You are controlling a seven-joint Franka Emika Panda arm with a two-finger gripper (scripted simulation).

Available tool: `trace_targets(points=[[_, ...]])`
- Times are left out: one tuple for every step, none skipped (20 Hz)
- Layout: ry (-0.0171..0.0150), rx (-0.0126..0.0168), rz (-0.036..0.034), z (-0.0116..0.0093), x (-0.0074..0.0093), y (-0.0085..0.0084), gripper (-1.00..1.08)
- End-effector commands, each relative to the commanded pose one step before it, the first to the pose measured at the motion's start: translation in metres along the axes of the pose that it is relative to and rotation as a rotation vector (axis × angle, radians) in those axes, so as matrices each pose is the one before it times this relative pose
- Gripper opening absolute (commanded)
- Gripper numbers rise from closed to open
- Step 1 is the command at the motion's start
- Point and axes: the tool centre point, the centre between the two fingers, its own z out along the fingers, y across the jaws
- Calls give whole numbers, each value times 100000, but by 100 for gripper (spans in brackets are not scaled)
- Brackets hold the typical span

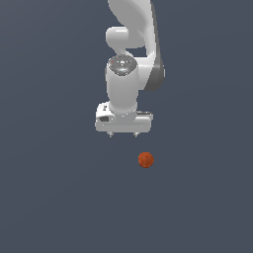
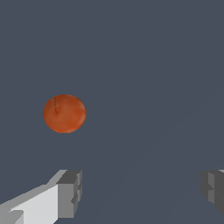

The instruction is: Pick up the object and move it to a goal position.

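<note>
While exterior view shows white arm, wrist view shows gripper [image 2: 140, 192] parted, sphere [image 2: 65, 113] mottled

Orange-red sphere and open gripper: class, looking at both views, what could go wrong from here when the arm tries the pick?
1. The orange-red sphere sits off to one side of the gripper, not between its fingers, so a straight descent would likely miss it.
2. A poorly centred approach could let one finger nudge the round sphere, which may roll away across the flat surface.
3. No goal marker shows in either view, so placement cannot be checked from these pictures.
</note>
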Motion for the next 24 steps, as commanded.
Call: trace_targets(points=[[0,0,0,0,0,1,100],[-65,-63,-78,35,-10,7,100],[-148,-137,-175,78,-39,67,100],[-265,-246,-328,140,-62,93,100],[-351,-327,-467,183,-84,126,100],[-408,-380,-601,208,-101,149,100],[-408,-381,-693,200,-109,160,100],[-315,-296,-640,147,-92,133,100],[-211,-201,-532,92,-68,95,100],[-119,-116,-392,46,-44,61,100],[-50,-52,-248,14,-26,38,100],[-6,-10,-119,-4,-9,14,100],[0,0,0,0,8,-13,100],[57,53,133,-25,11,-17,100],[39,44,261,-7,23,-29,100],[28,41,375,6,30,-43,100],[17,37,491,20,36,-53,100],[8,35,613,32,42,-62,100],[0,34,733,44,48,-71,100],[-5,34,839,54,54,-83,100],[-8,37,946,61,60,-91,100],[-5,43,1039,65,65,-103,100],[2,54,1150,68,72,-117,100],[7,64,1264,71,78,-132,100]])
